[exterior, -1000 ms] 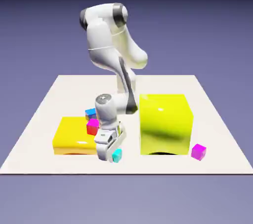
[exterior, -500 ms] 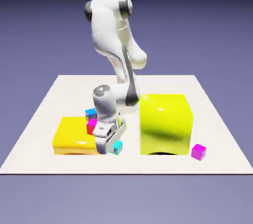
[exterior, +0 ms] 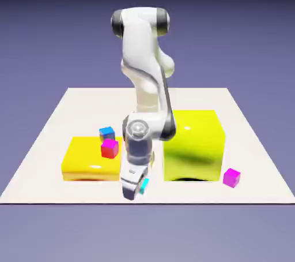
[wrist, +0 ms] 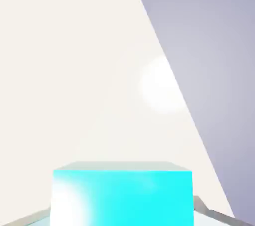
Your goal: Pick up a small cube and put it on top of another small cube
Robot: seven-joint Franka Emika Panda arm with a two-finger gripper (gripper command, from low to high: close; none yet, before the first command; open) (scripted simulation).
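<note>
My fingers (wrist: 200, 204) pinch 1 cyan cube (wrist: 122, 197); swinging toward 3 o'clock, I could clip the big yellow block (exterior: 192, 145).

A cyan cube (wrist: 122, 197) sits between the fingers (wrist: 219, 218); a magenta cube (exterior: 231, 178) rests on the table (exterior: 190, 193).

Arm (exterior: 140, 53) is swinging toward the exterior view's right vs. both earlier shots. Upper part is rising first, then dipping below both earlier heights in the picture. Jaws (exterior: 136, 187) and turquoise cube (exterior: 144, 186) are going up the picture a bit, then coming back down and shifting right together. Cube is now showing as a narrower sliver. Wrist (exterior: 138, 134) is uncovering the red-and-magenta cube (exterior: 109, 149) and the right end of the low yellow block (exterior: 86, 160).
</note>
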